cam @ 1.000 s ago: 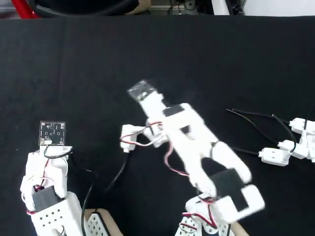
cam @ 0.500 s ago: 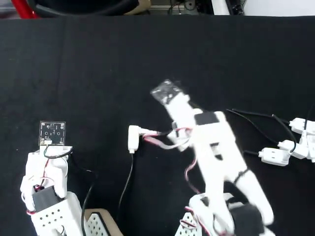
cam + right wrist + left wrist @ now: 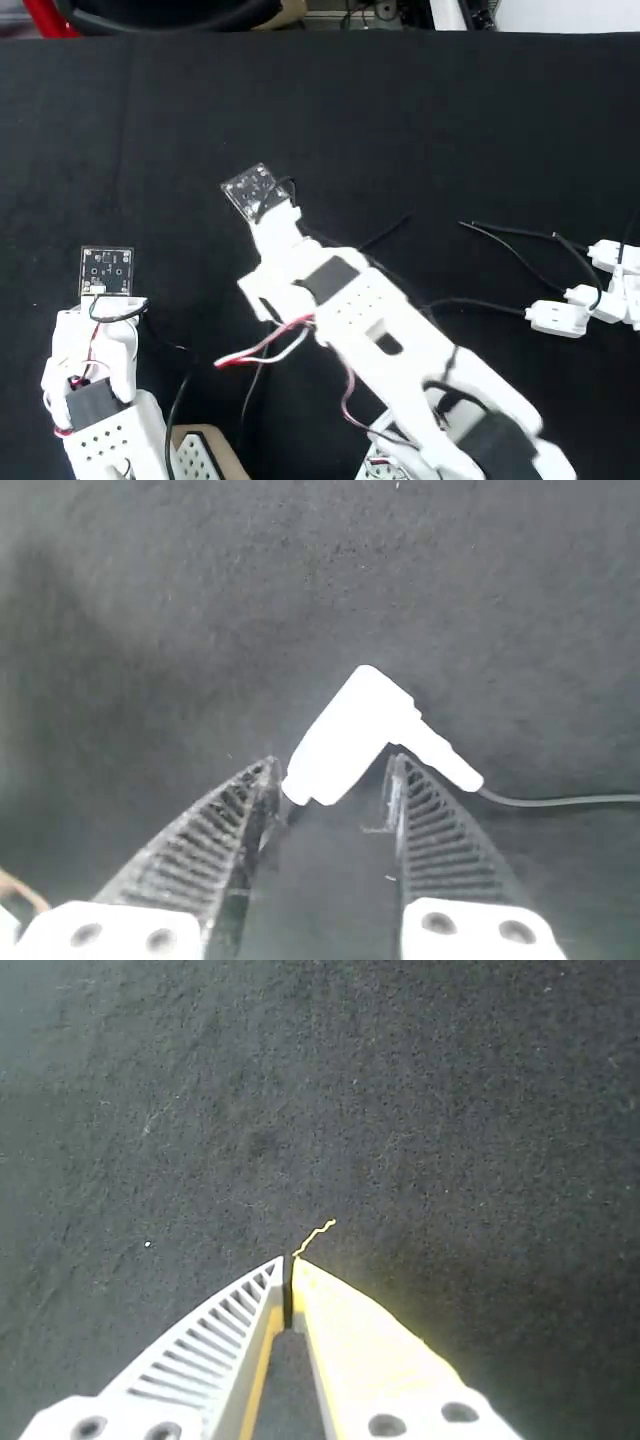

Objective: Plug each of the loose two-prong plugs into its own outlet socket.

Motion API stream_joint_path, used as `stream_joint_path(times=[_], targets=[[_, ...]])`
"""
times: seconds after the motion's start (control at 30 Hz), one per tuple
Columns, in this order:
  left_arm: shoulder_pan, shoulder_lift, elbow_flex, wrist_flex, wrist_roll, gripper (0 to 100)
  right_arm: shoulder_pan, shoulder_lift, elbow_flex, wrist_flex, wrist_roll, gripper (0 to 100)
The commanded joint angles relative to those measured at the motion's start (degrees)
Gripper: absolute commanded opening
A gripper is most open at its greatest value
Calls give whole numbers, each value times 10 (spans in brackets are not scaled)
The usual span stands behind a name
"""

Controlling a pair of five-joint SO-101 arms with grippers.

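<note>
From above: a black table [image 3: 400, 110], and slanting across it from the near right edge toward the centre-left, the right arm [image 3: 380, 330], with a small camera board [image 3: 255, 190] at its far tip and red and white wires [image 3: 262, 347] looping off one side. From beneath that arm, thin black cords [image 3: 470, 303] snaking out toward the right. At the table's right edge, well apart from both arms, a cluster of white cord ends [image 3: 557, 317]; impossible to tell plug from socket among them. In the near left corner, the left arm [image 3: 95, 385], folded up close to its base, a second board [image 3: 106, 270] just beyond it. From the left wrist: the left gripper [image 3: 290, 1278] clenched, fingertips pressed together tip to tip, hanging over a bare stretch of the table, with a thin pale yellow squiggle [image 3: 315, 1238] starting right at the tips. From the right wrist: the right gripper [image 3: 333, 775] released, fingers spread, one tip to either side of a white two-prong plug [image 3: 360, 730] lying on the table. Plug set at an angle, thicker end down between the fingertips and touching or all but touching one of them, narrow neck just beside the other; prongs not to be made out. From the neck, a thin black cord [image 3: 560, 800] running off across the table.
</note>
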Motion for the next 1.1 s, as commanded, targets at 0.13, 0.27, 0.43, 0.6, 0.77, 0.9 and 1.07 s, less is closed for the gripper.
stream_joint_path(times=[0.13, 0.27, 0.43, 0.6, 0.77, 0.9, 1.07], targets=[[-3, -4, 11, 2, 3, 30, -10, 201, -119, -16, -125, 216], [-3, -4, 11, 2, 3, 30, -6, 286, -166, -16, -164, 220], [-3, -4, 11, 2, 3, 30, -10, 341, -176, -16, -133, 204], [-3, -4, 11, 2, 3, 30, -6, 313, -174, -16, -128, 11], [-3, -4, 11, 2, 2, 30, 1, 287, -153, 6, -128, 12], [-3, -4, 11, 2, 2, 30, 53, 262, -158, 109, -91, 11], [-3, -4, 11, 2, 2, 30, 246, 198, -158, 215, -4, 11]])
